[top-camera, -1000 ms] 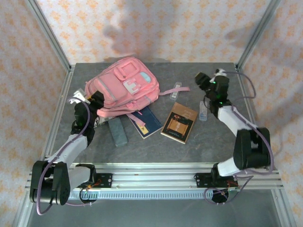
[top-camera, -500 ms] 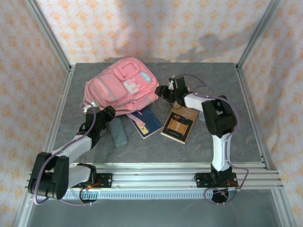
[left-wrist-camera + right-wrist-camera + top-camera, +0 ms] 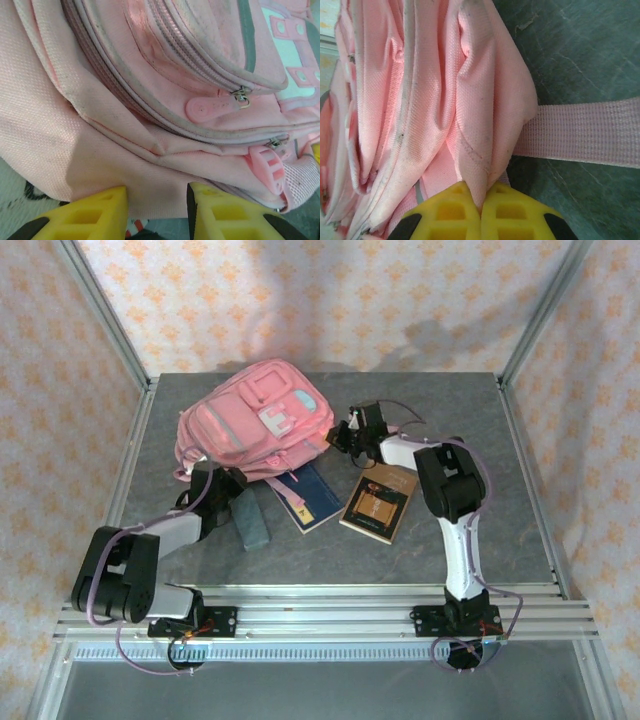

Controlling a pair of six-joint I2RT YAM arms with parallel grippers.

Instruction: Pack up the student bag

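Both arms have just reached the bag [image 3: 255,420], at the table's [image 3: 450,540] 11 o'clock: right gripper [image 3: 481,197] pinched tight on fabric at its 3 o'clock edge, left gripper [image 3: 156,200] open astride its 7 o'clock corner, likely readying it for opening.

Left arm [image 3: 165,530] and right arm [image 3: 457,550] are white tubes with chunky black joints, and purple cables [image 3: 118,645] loop off them. Left gripper [image 3: 157,192] and right gripper [image 3: 481,202] have yellow fingers [image 3: 85,217] with hollow square pockets, black behind.
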